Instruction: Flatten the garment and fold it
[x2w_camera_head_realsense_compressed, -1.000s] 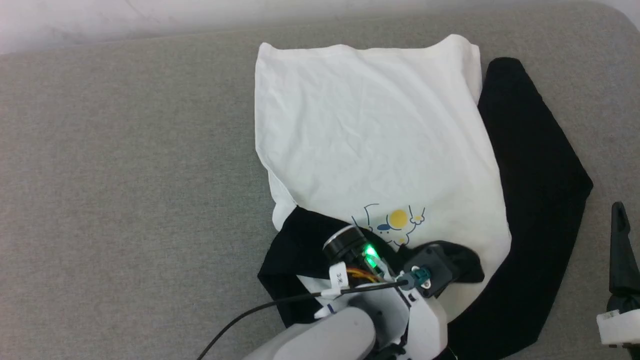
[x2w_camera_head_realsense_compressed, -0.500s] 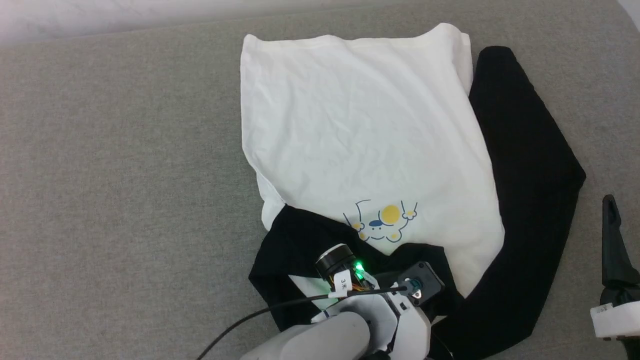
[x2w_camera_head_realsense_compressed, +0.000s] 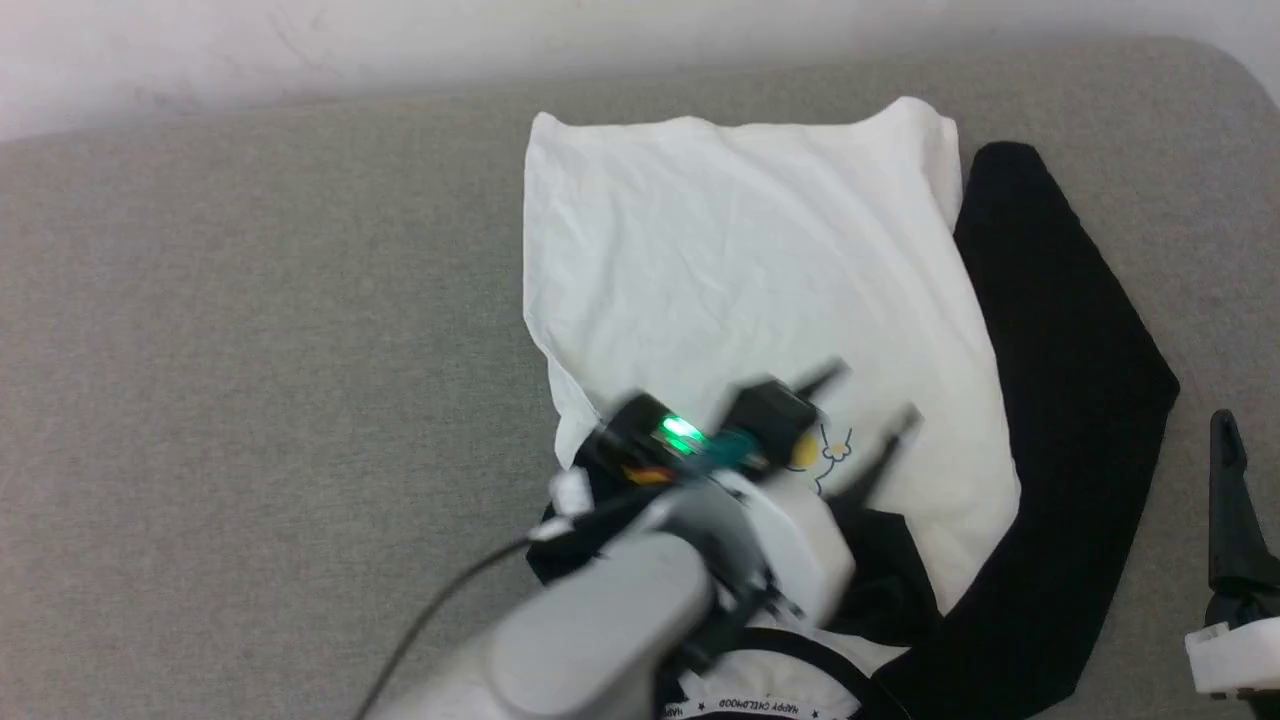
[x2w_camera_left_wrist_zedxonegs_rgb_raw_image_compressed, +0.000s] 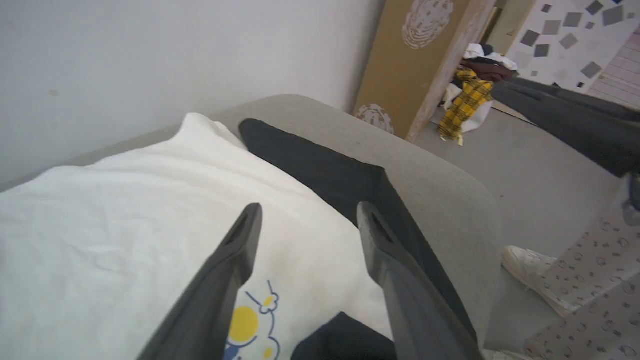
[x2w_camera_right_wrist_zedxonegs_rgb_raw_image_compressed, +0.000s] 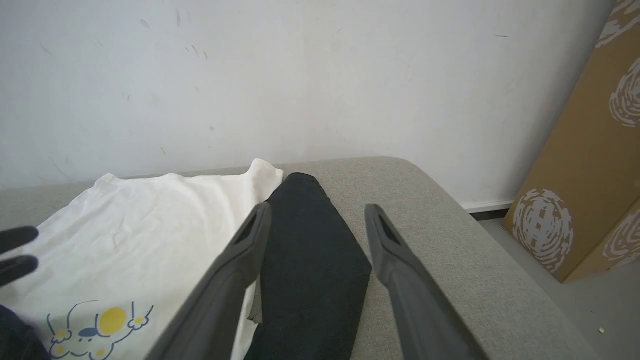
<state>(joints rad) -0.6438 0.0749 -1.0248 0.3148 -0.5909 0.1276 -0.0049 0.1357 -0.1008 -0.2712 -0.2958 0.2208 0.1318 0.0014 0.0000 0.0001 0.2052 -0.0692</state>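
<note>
The garment (x2w_camera_head_realsense_compressed: 740, 260) lies spread on the grey couch, white body up, its yellow-and-blue print (x2w_camera_left_wrist_zedxonegs_rgb_raw_image_compressed: 245, 325) partly behind my left arm. One black sleeve (x2w_camera_head_realsense_compressed: 1070, 400) runs along its right side. The other black sleeve (x2w_camera_head_realsense_compressed: 885, 585) lies folded across the near chest. My left gripper (x2w_camera_head_realsense_compressed: 868, 400) hovers open over the print, blurred, with nothing between its fingers (x2w_camera_left_wrist_zedxonegs_rgb_raw_image_compressed: 240, 250). My right gripper (x2w_camera_head_realsense_compressed: 1228, 470) stands open at the lower right, off the cloth. In the right wrist view its fingers (x2w_camera_right_wrist_zedxonegs_rgb_raw_image_compressed: 235, 270) point along the right sleeve (x2w_camera_right_wrist_zedxonegs_rgb_raw_image_compressed: 310, 260).
The grey couch (x2w_camera_head_realsense_compressed: 250, 380) has bare room to the garment's left and ends at a white wall (x2w_camera_right_wrist_zedxonegs_rgb_raw_image_compressed: 300, 75). Beyond its right end stand a cardboard panel (x2w_camera_left_wrist_zedxonegs_rgb_raw_image_compressed: 415, 65) and a clothes pile (x2w_camera_left_wrist_zedxonegs_rgb_raw_image_compressed: 472, 90). A person's white shoe (x2w_camera_left_wrist_zedxonegs_rgb_raw_image_compressed: 530, 262) is on the floor.
My left gripper has opened, let go of the black sleeve it held at the near chest, and risen forward over the print. The head camera shifted a little. The right gripper stayed put.
</note>
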